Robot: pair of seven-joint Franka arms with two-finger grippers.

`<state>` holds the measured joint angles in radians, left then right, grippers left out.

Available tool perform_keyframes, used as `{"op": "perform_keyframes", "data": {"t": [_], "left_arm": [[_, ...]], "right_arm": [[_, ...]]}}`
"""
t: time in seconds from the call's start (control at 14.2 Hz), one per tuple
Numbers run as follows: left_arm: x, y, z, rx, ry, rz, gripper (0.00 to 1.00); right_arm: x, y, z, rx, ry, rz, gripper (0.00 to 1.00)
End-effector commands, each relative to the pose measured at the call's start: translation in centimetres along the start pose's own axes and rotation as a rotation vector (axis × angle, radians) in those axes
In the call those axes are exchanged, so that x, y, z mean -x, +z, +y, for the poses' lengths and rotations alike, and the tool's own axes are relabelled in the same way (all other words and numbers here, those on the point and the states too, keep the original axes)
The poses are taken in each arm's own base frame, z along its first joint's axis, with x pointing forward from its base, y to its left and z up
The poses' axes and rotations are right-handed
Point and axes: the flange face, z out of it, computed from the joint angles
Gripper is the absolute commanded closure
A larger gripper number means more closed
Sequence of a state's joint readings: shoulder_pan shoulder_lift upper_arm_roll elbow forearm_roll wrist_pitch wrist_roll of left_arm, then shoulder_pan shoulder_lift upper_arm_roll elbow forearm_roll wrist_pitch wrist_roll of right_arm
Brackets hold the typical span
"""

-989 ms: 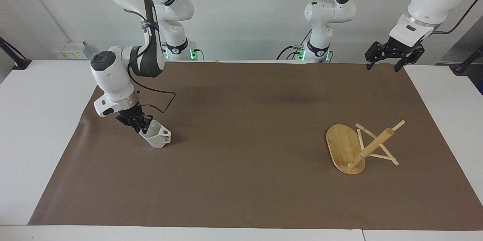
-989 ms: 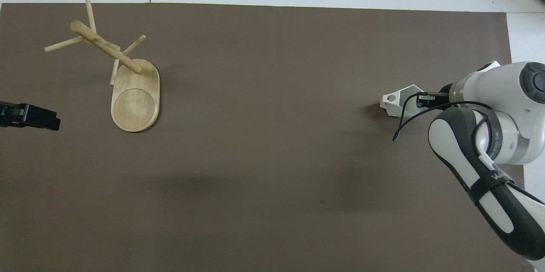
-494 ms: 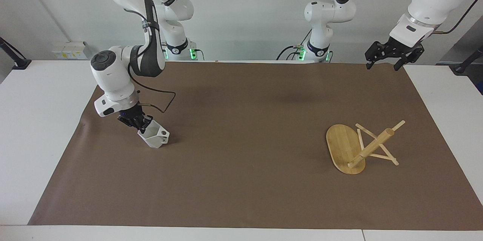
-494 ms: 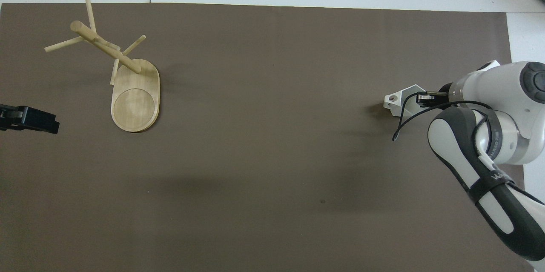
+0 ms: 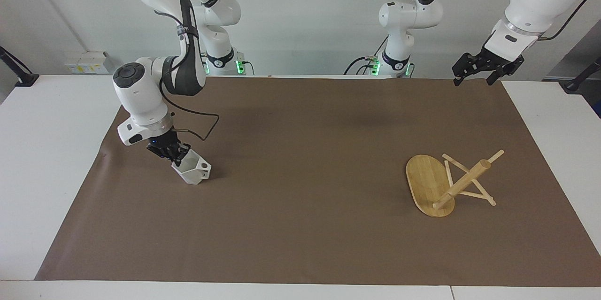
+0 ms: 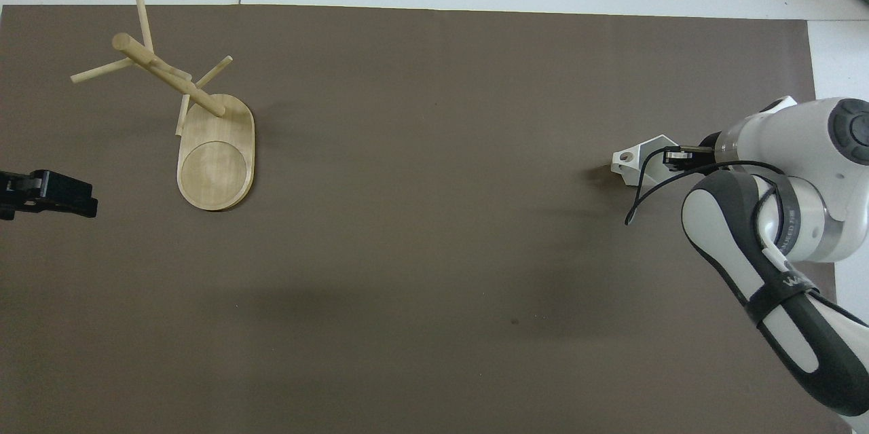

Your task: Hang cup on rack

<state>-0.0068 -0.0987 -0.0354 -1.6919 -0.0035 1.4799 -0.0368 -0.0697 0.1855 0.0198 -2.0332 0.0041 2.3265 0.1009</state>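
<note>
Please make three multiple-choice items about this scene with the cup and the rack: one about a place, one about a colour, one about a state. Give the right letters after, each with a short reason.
1. Where is the rack?
A. toward the left arm's end of the table
B. toward the right arm's end of the table
C. in the right pincer

2. What colour is the cup?
A. red
B. white
C. black

3. How does the rack stand?
A. upright on its base
B. tipped over, post slanting
C. hung on the cup

Right letters:
1 A: it stands on the brown mat at that end, under no pincer; the left pincer is open in the air.
2 B: its faceted body is plainly white.
3 A: its oval base is flat on the mat and its pegs are up in the air.

The right pincer is shut on the cup.
</note>
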Motion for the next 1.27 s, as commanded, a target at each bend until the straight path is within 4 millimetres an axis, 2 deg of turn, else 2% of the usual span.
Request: {"op": "perform_keyframes", "data": {"t": [0.0,0.64,0.85,1.2], "left_arm": [[1.3,0.1,0.2,-0.016,-0.074,-0.01,0.0],[2.4,0.7,2.0,0.153,-0.544,-0.124,0.0],[2.7,0.6,2.8,0.229,-0.649,-0.191,0.0],[3.3,0.5,4.6,0.398,-0.815,-0.316,0.0]], "right_arm": [[-0.5,-0.5,-0.4,-0.013,0.015,0.006,1.0],[-2.2,-4.8,-0.7,-0.011,0.011,-0.028,1.0],[-2.9,-7.5,-0.7,-0.006,0.012,-0.056,1.0],[-2.9,-12.5,-0.8,-0.003,0.01,-0.087,1.0]]}}
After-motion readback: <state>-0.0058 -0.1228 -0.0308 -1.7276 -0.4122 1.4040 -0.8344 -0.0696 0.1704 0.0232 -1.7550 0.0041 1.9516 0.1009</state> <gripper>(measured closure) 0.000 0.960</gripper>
